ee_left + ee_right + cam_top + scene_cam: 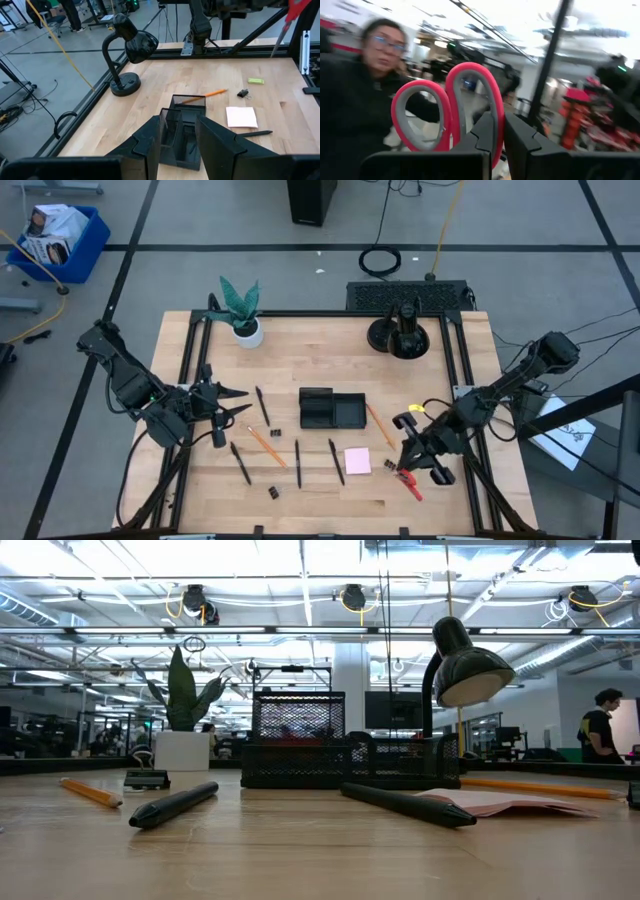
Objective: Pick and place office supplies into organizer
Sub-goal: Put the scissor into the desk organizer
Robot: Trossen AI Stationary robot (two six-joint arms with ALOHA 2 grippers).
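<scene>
The right gripper (pixel 497 145) is clamped on the red-handled scissors (pixel 450 112), lifted at the worktop's (pixel 420 490) near right. From it the organizer (pixel 332 410) lies at about ten o'clock, long axis running three to nine. The left gripper (pixel 228 402) waits partly spread and empty at the organizer's nine o'clock, about as near. The organizer's compartments look empty; pens, pencils and the sticky-note pad (pixel 357 461) lie loose at its six o'clock.

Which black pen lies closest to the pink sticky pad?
The black pen lying just left of the pink sticky pad, almost touching its edge. The other pens lie farther left, toward the left hand.
</scene>
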